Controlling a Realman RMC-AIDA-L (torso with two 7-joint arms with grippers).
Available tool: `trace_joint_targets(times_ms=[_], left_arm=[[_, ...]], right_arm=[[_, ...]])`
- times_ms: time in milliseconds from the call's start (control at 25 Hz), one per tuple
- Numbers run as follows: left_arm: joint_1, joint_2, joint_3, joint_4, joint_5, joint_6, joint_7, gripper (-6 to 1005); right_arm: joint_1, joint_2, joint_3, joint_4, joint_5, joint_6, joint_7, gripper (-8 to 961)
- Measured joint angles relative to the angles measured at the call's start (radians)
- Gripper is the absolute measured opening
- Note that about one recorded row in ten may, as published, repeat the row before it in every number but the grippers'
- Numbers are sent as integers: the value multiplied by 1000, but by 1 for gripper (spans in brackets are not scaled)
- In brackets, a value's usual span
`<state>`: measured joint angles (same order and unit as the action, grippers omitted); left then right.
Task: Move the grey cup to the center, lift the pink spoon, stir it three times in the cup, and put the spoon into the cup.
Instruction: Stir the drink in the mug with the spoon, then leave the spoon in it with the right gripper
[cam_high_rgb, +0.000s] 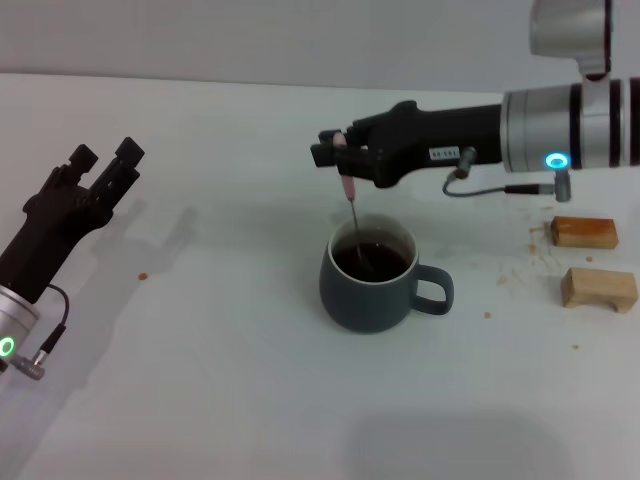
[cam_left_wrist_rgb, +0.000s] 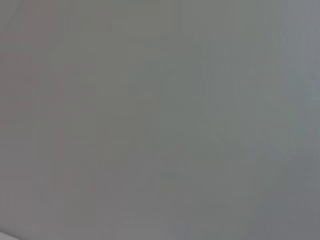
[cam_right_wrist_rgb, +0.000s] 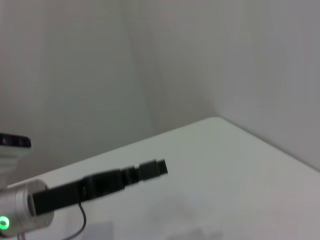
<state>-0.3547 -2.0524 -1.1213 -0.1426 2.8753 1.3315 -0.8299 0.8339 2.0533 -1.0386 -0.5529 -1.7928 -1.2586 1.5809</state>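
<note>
Head view. Grey cup (cam_high_rgb: 373, 282) stands upright near the middle of the white table (cam_high_rgb: 220, 380), handle turned toward the robot's right, dark liquid inside. Judged: the centring step looks done. Right gripper (cam_high_rgb: 344, 160) reaches in from the right, just above the cup, fingers closed on the pale handle of the pink spoon (cam_high_rgb: 354, 222). The spoon hangs nearly vertical, stem running down through the rim, bowl end under the liquid and not visible. Holding it by the top of the handle keeps the fingers clear of the rim and lets the tip sweep inside the cup; judged: this is the stirring step, count of turns not readable from here. Left gripper (cam_high_rgb: 100, 170) sits well apart from the cup on the left side, raised off the table, its 2 fingers spread with nothing between them; judged parked so it does not crowd the stir. 2 wooden blocks (cam_high_rgb: 590, 260) lie near the right edge, clear of the cup.

Left wrist view. Plain grey field only; no task item, no fingers shown.

Right wrist view. Table surface and wall, plus the left gripper (cam_right_wrist_rgb: 150, 169) farther off, seen side-on. Cup and spoon are outside this picture, as are this arm's own fingers.

Risk note: the spoon tip pressing the wall could nudge the cup off centre.
</note>
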Motion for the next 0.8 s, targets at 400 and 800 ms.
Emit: trace_joint_targets(times_ms=[400,800], left_arm=[[3,1,-2,0,-1,-3,0,829],[-6,3,-3,2,-1,-16,0,829]], right_arm=[[78,16,-13,40,-4,-4,7,122],[-2,4,-14,1,-7,-39,48,119]])
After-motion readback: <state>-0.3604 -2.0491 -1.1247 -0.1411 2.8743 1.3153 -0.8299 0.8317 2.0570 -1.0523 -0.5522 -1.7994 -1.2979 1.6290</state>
